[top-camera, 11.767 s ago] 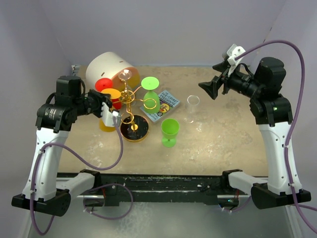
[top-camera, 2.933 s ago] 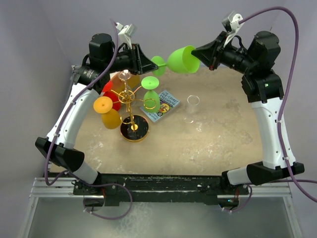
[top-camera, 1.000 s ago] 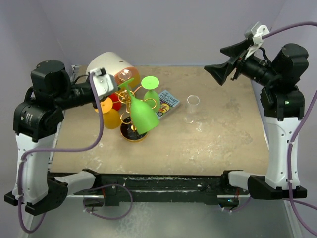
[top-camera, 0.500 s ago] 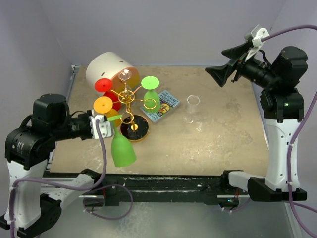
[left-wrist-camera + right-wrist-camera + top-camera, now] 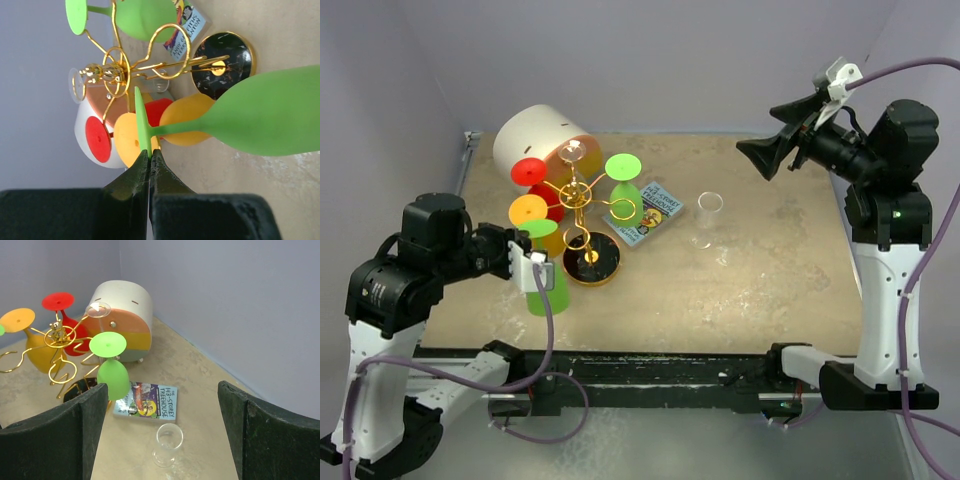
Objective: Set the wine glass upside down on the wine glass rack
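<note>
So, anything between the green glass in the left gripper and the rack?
Partly: the orange glass hanging on the rack sits behind the held green glass, toward the post. The empty ring near the base looks unblocked.

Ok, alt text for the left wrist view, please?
The left hand is shut on the round foot of a lime-green plastic wine glass, near the gold wire tree-shaped rack. A red glass, an orange glass and another green glass hang on it.
</note>
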{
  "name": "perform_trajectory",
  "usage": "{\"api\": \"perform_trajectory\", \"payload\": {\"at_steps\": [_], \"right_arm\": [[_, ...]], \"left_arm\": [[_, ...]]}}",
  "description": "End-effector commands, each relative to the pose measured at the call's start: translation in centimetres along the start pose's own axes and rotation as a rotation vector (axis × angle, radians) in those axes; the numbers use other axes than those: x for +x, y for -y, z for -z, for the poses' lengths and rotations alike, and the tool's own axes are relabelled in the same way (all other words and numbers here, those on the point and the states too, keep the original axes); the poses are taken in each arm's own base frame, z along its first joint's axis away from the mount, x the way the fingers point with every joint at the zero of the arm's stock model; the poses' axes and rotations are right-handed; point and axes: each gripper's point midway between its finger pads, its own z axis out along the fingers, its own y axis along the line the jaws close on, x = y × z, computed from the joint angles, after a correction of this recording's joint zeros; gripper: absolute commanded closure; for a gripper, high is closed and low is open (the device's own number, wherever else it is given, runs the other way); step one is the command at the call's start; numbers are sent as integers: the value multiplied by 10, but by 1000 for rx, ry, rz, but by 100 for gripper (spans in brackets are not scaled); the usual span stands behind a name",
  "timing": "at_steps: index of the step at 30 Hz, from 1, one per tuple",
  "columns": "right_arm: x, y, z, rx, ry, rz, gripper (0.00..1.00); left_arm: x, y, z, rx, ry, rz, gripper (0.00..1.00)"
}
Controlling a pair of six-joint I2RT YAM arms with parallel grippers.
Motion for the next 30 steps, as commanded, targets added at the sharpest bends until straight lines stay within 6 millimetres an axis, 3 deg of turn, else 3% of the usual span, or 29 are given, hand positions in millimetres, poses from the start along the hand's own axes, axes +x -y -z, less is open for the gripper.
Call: {"api": "perform_trajectory", "payload": {"at_steps": [1, 15, 30], "right_arm": [[-12, -3, 5, 0, 39, 52, 7], [-12, -3, 5, -9, 35, 68, 6], [-10, -7, 8, -21, 38, 87, 5]], "left_arm": [[-9, -34, -6, -81, 36, -115, 100], [-23, -52, -19, -66, 104, -232, 100], [-21, -56, -39, -48, 123, -293, 100]]}}
